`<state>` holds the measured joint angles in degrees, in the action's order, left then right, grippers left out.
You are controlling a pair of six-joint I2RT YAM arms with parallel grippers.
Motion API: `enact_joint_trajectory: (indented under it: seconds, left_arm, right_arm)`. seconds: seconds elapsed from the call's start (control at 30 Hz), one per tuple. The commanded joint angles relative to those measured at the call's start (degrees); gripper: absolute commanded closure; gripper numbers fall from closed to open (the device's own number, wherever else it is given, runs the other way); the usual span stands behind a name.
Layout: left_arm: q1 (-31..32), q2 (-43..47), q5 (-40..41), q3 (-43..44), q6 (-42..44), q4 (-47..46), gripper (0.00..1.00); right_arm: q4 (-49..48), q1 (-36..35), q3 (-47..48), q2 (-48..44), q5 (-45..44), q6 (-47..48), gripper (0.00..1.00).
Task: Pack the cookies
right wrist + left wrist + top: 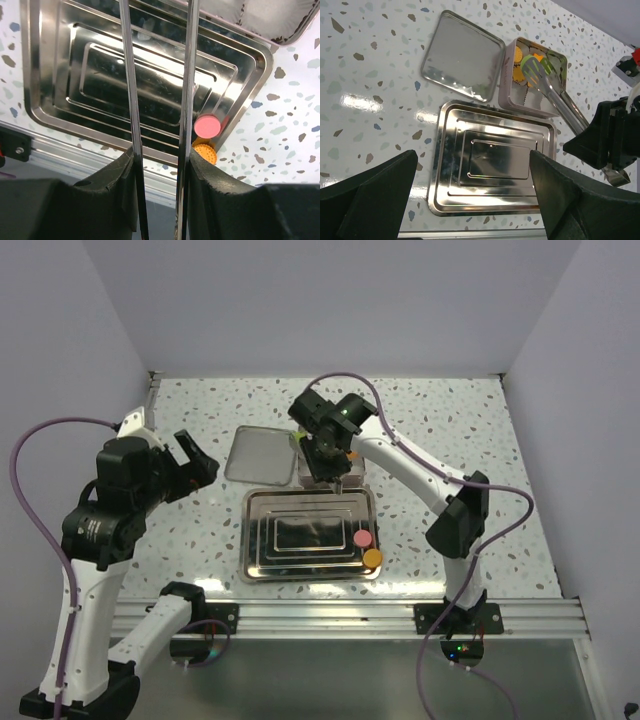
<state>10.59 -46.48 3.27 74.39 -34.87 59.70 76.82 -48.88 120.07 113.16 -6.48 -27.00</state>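
Observation:
A pink cookie (362, 538) and an orange cookie (372, 558) lie at the near right corner of the steel tray (246, 530); both also show in the right wrist view, pink (207, 125) and orange (205, 153). Several orange cookies (518, 72) sit in paper cups inside the small box (507, 75). My right gripper (325, 452) is shut on metal tongs (560, 95), whose tips (535, 67) rest over the box; I cannot tell if they hold a cookie. My left gripper (195, 465) is open and empty, left of the tray.
The box's flat lid (258, 454) lies on the table behind the tray, left of the box. The tray (445, 165) fills the middle near the front rail. The right arm (615, 135) reaches over the tray's right side.

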Motion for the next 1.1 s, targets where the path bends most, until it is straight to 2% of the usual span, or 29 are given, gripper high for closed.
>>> enact_joint_trajectory:
  seconds: [0.0,0.13,0.37,0.5,0.7,0.8,1.07]
  left_arm:
    - [0.2,0.4,1.7,2.7,0.5,1.3,0.0]
    - [0.2,0.5,1.9,3.1,0.5,1.6,0.0]
    - [0.2,0.0,2.5,4.0,0.8,1.8,0.0]
    - [0.2,-0.2,2.5,4.3,0.8,1.7,0.0]
    - [0.2,-0.4,2.5,4.4,0.8,1.8,0.0]
    - [0.2,-0.2,2.5,4.3,0.7,1.8,0.0]
    - [0.2,-0.1,2.3,4.0,0.6,2.2,0.0]
  right_arm:
    - [9.1,0.3,-2.2,-0.9,1.3,2.1,0.63]
    - [6.4,0.6,-7.8,-2.1,1.8,2.1,0.63]
    - [4.5,1.1,-10.6,-1.8,2.4,2.5,0.63]
    - [4.1,1.3,-10.2,-1.2,2.3,2.7,0.62]
    - [3.6,1.8,-8.9,-0.4,2.1,3.2,0.52]
    - [4.0,2.0,-7.3,0.5,1.8,3.6,0.5]
    - [6.3,3.4,-2.7,0.3,0.4,4.0,0.49]
